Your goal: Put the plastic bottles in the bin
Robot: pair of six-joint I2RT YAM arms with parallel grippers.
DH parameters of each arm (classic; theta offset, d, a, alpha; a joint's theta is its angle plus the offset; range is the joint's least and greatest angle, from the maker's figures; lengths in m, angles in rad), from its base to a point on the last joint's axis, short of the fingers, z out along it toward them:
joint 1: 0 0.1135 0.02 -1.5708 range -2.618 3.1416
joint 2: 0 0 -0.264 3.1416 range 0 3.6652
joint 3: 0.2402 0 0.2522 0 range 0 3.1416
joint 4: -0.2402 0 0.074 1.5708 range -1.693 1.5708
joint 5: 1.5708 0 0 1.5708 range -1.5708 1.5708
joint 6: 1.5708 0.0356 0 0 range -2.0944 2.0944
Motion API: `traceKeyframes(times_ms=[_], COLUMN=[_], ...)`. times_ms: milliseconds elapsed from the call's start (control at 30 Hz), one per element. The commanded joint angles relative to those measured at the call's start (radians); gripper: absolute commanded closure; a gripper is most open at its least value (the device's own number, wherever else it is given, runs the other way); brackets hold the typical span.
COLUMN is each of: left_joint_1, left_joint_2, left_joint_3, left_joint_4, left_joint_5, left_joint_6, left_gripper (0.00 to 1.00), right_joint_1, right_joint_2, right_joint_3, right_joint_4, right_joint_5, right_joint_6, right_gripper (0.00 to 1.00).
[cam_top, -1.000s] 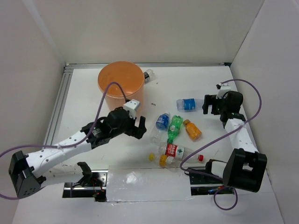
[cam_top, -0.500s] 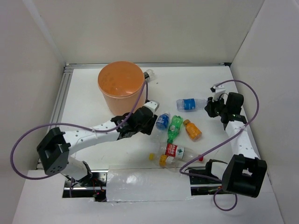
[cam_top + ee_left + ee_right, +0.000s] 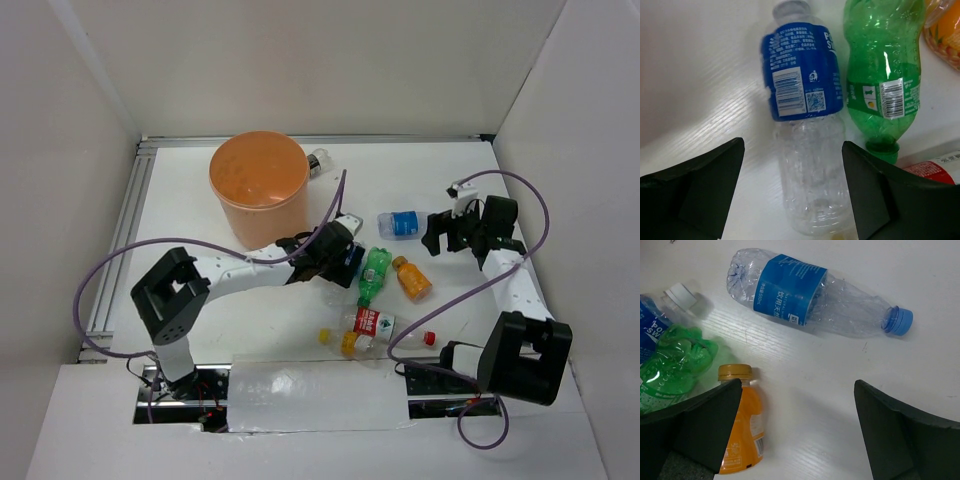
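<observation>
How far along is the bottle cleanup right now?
Nothing looks done: no bottle shows inside the bin, and seven lie on the table. In hand: the left gripper hangs open astride a blue-label bottle; the right gripper is open, short of a blue-capped bottle. Left: those two, plus the green bottle, orange bottle, red-label bottle, yellowish bottle and the bottle behind the bin.

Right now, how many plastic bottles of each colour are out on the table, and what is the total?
clear bottles with blue labels: 2
green bottle: 1
orange bottle: 1
clear bottle with red label: 1
yellowish bottle: 1
pale bottle against the far side of the bin, colour unclear: 1
Total: 7 bottles
</observation>
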Motion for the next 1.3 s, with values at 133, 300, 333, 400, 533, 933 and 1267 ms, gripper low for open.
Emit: traceKeyframes(times_ms=[133,300,333,400,533,933,1267], left_joint_1=[0.001,0.001,0.001,0.001,0.031,0.315,0.487], left_joint_2=[0.117,0.118,0.090,0.052,-0.059,-0.220,-0.218], left_joint_3=[0.050,0.050,0.064,0.093,0.237,0.553,0.343], left_joint_4=[0.033,0.033,0.019,-0.018,-0.099,-0.196,-0.099], left_joint_5=[0.096,0.096,0.087,0.064,0.001,-0.117,-0.091], left_joint_6=[-0.009,0.001,0.012,0.024,0.096,0.175,0.136], left_gripper=[0.38,0.74,0.79,0.91,0.97,0.95,0.48], right_joint_1=[-0.005,-0.005,-0.005,-0.005,-0.005,0.077,0.120], right_joint_2=[0.038,0.093,0.121,0.164,0.332,0.722,0.796], right_joint_3=[0.085,0.118,0.137,0.167,0.360,0.634,0.608], right_joint_4=[0.064,0.073,0.073,0.033,-0.233,-0.568,-0.501], right_joint_5=[-0.066,-0.235,-0.281,-0.336,-0.427,-0.318,-0.266], right_joint_6=[-0.088,-0.397,-0.439,-0.616,-1.043,-1.429,-1.418], right_gripper=[0.00,0.00,0.00,0.00,0.00,0.01,0.02])
